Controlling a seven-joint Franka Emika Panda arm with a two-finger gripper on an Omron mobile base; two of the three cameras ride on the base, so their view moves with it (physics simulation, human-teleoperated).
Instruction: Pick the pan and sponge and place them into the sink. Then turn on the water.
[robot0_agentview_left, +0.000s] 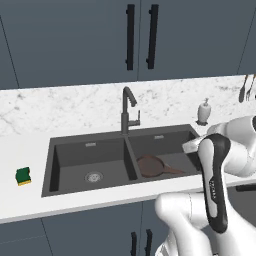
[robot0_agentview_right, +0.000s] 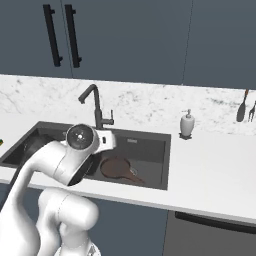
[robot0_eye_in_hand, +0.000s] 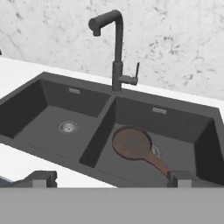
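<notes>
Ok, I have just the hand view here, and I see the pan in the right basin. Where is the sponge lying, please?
Observer: The sponge lies on the white counter, to the left of the sink and apart from its rim.
Operator: Does something stand at the right side of the sink?
Observer: Yes, a white soap dispenser stands on the counter, behind the sink's back right corner.
Operator: And further to the right?
Observer: Dark utensils hang against the marble wall there.
</notes>
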